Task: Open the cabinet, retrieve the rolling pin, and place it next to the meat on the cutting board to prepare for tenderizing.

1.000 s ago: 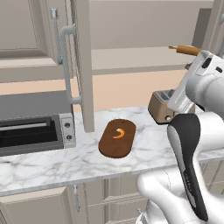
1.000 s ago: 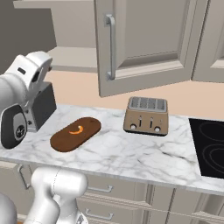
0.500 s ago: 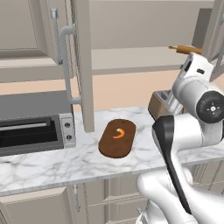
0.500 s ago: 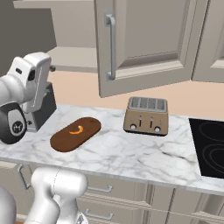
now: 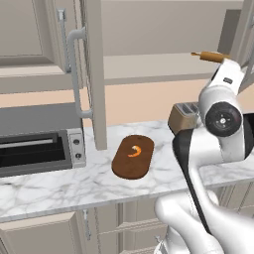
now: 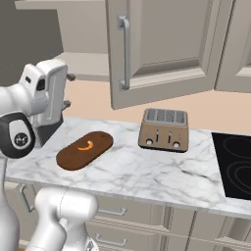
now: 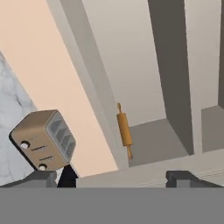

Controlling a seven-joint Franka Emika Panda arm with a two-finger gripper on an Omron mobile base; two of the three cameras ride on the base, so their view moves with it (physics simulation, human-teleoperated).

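Your two-finger gripper [image 7: 112, 178] stands spread wide and empty, facing the open beige-grey double-door wall cabinet [image 5: 94, 74]. The slim light-brown wooden rolling pin [image 7: 124, 130] lies on the cabinet's bottom shelf, set back from its front edge. The small orange shrimp-like meat [image 5: 134, 151] rests on the dark brown oval cutting board [image 5: 126, 163] on the marble counter [image 6: 147, 171].

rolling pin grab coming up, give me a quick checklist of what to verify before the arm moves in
1. Cabinet doors open: ok, both stand swung out.
2. Rolling pin reachable: ok, it lies set back from the front edge of the cabinet's lower shelf, nothing in front of it.
3. Gripper ready to take it: ok, open and empty.
4. Gripper lined up on the pin: not ok, the pin is still well ahead of the fingertips in the hand view.
5. Room on the cutting board beside the meat: ok, bare board on either side of it.
6. Toaster out of the way: cannot tell, it sits below the shelf.
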